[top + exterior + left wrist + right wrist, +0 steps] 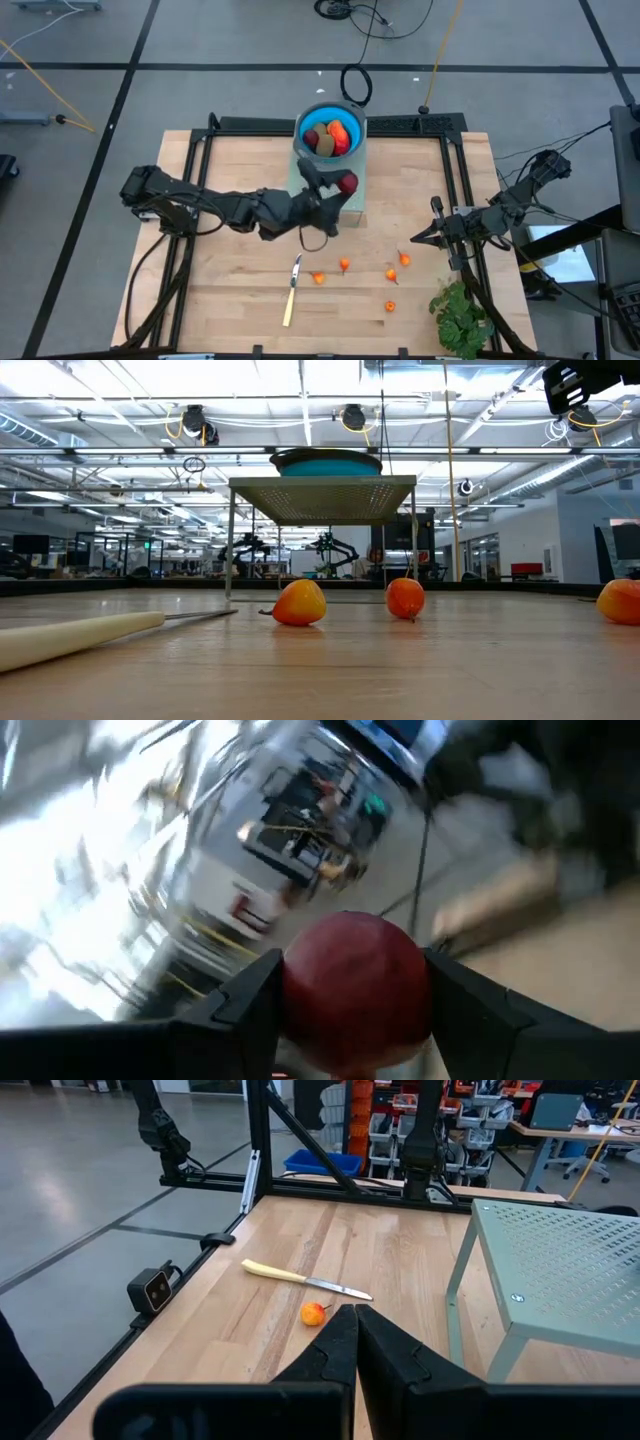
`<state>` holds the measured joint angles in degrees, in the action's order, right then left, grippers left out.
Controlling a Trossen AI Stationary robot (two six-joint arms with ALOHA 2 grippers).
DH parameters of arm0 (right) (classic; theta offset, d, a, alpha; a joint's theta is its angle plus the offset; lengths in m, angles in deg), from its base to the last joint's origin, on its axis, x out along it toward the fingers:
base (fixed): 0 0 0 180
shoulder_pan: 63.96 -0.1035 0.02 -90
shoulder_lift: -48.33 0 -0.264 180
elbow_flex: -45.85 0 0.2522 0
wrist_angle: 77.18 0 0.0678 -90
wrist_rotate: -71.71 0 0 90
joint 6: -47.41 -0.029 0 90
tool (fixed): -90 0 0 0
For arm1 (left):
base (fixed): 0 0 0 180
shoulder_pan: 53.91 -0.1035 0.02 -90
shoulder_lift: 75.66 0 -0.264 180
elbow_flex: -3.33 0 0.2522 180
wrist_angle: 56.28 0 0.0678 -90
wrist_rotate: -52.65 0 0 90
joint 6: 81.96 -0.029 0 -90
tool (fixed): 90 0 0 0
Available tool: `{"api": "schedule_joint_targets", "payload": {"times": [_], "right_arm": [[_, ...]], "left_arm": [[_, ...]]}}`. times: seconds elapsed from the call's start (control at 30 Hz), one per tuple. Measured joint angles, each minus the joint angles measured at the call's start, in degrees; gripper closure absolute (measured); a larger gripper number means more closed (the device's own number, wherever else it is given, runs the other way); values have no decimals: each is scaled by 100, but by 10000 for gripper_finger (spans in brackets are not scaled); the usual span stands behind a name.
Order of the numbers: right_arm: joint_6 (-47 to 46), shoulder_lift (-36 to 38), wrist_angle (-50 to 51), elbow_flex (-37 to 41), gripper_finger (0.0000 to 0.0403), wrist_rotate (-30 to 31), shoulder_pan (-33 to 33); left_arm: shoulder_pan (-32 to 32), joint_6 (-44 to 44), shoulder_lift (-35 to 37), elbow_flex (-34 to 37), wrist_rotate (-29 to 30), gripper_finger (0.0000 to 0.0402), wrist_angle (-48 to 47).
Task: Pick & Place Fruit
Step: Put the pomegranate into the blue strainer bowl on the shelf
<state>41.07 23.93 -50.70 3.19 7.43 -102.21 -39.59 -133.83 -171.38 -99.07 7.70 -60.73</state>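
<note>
Your blue bowl holds a red-orange fruit and a kiwi; left gripper beside bowl, grasping a dark red ball; right gripper clenched, empty.

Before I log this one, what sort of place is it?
Most likely a robotics lab or workshop: a wooden table on a metal frame, cables across the grey floor, and shelving and workbenches beyond.

The bench is pale wood with a smooth, matt top. The little stand looks like painted metal full of small holes. The dark red ball has a smooth skin with a soft shine. The knife blade shines like metal.
</note>
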Motion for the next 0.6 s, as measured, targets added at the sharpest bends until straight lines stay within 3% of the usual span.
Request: {"api": "schedule_joint_targets", "payload": {"times": [0.1,0.27,0.4,0.6], "right_arm": [[-1,0,3,0,403,0,1],[1,0,2,0,403,0,-1],[8,0,4,-1,403,-2,1],[16,0,10,0,403,-2,-1]], "left_arm": [[-59,1649,2,0,0,195,436],[-212,3748,0,0,-334,195,351],[-444,5043,0,0,-1287,195,155],[-917,6361,0,2,-3202,195,100]]}}
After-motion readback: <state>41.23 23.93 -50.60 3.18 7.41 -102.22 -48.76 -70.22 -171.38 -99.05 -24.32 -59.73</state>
